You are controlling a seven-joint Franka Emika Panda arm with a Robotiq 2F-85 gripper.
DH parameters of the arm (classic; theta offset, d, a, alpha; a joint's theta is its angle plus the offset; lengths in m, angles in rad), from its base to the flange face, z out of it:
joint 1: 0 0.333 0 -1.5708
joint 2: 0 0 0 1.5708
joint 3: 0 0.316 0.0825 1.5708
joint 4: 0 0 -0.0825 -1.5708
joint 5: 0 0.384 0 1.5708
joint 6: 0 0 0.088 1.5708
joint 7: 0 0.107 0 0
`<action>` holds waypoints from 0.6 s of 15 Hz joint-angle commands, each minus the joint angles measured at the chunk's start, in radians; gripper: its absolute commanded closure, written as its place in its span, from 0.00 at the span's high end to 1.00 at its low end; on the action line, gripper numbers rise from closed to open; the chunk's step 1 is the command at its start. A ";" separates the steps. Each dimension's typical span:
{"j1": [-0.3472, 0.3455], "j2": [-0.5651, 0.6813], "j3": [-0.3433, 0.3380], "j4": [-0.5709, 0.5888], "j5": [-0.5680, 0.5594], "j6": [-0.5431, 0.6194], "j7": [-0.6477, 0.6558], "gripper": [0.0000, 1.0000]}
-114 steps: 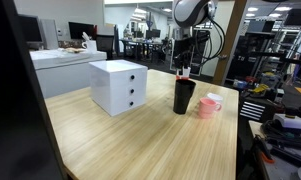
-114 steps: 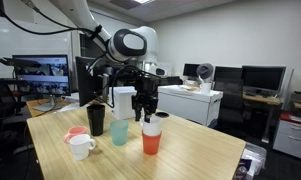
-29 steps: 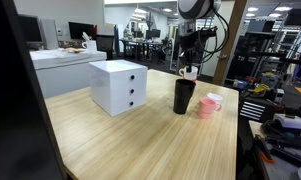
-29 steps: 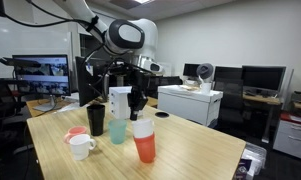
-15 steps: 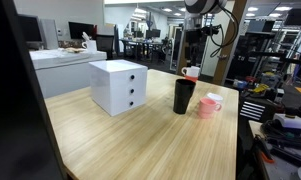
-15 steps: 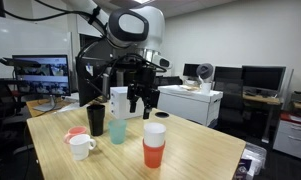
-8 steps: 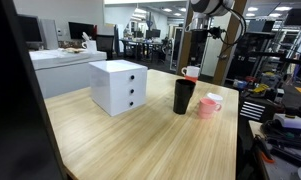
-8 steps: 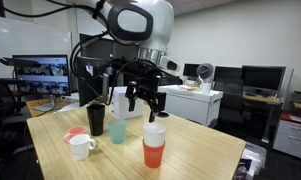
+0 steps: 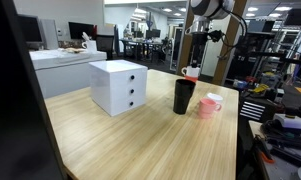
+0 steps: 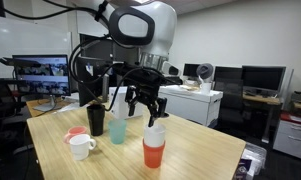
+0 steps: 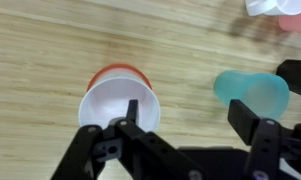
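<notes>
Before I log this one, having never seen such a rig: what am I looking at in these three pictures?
A robot arm with a two-fingered hand stands over a wooden table. Two pictures come from cameras standing in the room; the third looks down from the wrist. On the table: a white drawer box, a tall black cup, a pink mug, a teal plastic cup and a white cup nested in an orange cup. The hand hangs open above that pair, holding nothing.

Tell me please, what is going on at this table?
The robot arm's pincer hangs open just above a white cup that sits nested in an orange cup on the wooden table. It grips nothing. A teal cup, a black cup and a white mug stand nearby.
</notes>
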State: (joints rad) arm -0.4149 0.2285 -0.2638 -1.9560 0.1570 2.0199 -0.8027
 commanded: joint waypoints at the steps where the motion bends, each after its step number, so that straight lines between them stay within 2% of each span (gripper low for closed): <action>1: -0.006 0.016 0.005 0.003 0.005 0.008 -0.045 0.60; 5: -0.006 0.032 0.007 0.007 0.008 -0.006 -0.038 0.32; 9: -0.015 0.058 0.013 0.013 0.033 -0.056 -0.034 0.10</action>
State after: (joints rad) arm -0.4145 0.2683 -0.2598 -1.9558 0.1573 2.0081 -0.8174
